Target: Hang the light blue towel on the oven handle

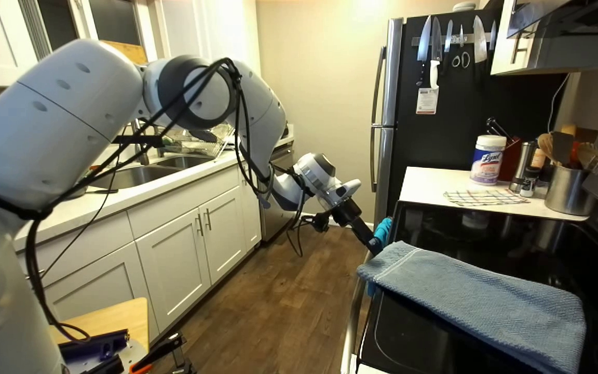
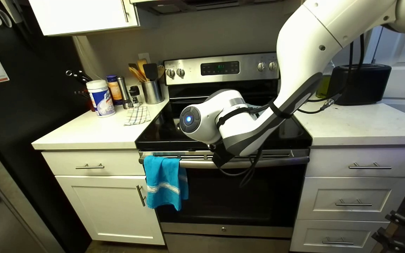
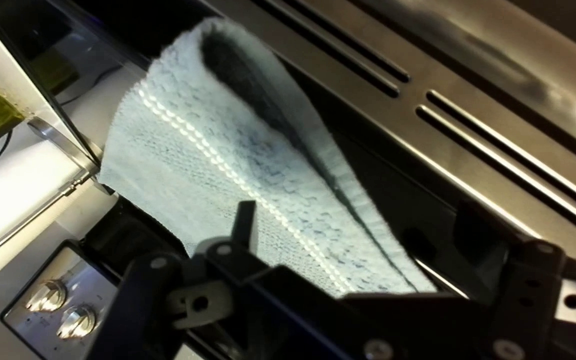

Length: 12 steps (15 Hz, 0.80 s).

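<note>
The light blue towel lies folded on the black stovetop, its near end with a white stitched line at the front edge. In the wrist view the towel shows an open fold between its layers. My gripper is open there, one finger over the towel and the other beside it, towards the steel door top. In an exterior view the gripper is close to the towel's front corner; whether it touches cannot be told. The oven handle runs along the door front. The arm hides the gripper and most of the towel there.
A turquoise towel hangs over the handle's end by the fridge side. A utensil holder, a wipes canister and a checked cloth stand or lie on the counter. A toaster is on the counter on the stove's other side.
</note>
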Available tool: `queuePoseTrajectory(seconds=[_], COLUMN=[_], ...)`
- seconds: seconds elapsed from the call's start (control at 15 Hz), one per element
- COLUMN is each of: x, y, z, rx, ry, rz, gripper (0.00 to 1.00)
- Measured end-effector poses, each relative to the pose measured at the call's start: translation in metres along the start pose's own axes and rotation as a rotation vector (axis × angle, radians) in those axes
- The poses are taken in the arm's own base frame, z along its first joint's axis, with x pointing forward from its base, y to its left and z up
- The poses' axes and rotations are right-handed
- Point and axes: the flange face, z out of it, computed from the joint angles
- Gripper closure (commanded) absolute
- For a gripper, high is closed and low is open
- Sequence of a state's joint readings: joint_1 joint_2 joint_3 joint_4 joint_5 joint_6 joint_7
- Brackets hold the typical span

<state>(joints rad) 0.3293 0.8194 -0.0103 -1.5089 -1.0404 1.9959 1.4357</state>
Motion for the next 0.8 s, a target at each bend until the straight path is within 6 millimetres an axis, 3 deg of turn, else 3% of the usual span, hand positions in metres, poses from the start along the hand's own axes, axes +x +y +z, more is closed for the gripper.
queuePoseTrajectory(seconds=[0.8], x=[0.0051], y=[0.0067], z=[0.005], rx=[-0.049], ry=[0.024], rz=[-0.005], gripper=[0.0])
